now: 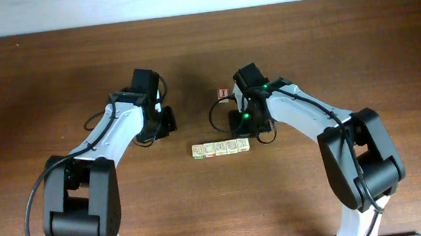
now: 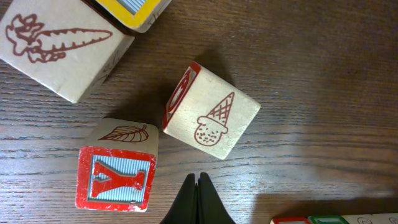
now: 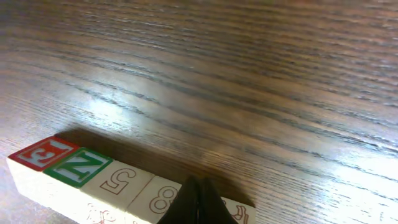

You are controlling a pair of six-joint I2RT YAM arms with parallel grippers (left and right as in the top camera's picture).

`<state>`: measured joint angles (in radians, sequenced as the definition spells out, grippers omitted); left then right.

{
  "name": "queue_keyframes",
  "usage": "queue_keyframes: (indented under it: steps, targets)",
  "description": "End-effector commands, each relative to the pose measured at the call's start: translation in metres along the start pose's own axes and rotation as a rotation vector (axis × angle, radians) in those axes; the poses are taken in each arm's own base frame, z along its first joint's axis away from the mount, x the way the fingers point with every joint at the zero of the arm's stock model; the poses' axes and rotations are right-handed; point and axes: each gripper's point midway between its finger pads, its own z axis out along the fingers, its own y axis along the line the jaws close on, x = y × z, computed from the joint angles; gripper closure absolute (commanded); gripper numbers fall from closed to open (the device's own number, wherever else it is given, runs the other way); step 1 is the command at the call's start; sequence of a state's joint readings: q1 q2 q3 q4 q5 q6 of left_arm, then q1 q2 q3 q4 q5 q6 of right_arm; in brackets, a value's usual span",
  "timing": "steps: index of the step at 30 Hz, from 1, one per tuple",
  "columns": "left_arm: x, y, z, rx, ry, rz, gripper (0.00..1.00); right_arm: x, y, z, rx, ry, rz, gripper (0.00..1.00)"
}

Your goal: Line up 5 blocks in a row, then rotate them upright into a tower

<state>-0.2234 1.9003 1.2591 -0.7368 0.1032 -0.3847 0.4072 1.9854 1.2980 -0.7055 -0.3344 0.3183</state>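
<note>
Five pale wooden blocks (image 1: 220, 148) stand in a tight row at the table's middle. In the right wrist view the row (image 3: 118, 182) shows a red-framed top, a green Z, a 5, an 8 and a last block partly hidden behind my fingers. My right gripper (image 3: 199, 182) is shut and empty, its tip just above the row's right end (image 1: 241, 136). Left of the row my left gripper (image 1: 170, 122) hovers close to some loose cubes. It too is shut with nothing in it (image 2: 199, 178). The row's end (image 2: 323, 219) peeks in at the lower right of the left wrist view.
A cube with a red face (image 1: 223, 94) sits behind the row, beside the right arm. The left wrist view shows loose cubes close ahead: an ice-cream cube (image 2: 211, 112), a red Y cube (image 2: 117, 177), a carrot cube (image 2: 62, 46) and a yellow-edged one (image 2: 134, 9).
</note>
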Motion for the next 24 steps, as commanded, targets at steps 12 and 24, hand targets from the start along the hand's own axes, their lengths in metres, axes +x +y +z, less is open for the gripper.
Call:
queue_keyframes:
  steps: [12,24]
  targets:
    - [0.049,-0.017,0.012,0.051,0.147,0.079,1.00,0.026,-0.051,-0.039,-0.115,0.098,0.127,0.96]
    - [0.061,-0.044,0.018,0.152,0.163,0.114,1.00,0.030,-0.036,-0.024,-0.145,0.086,0.075,0.96]
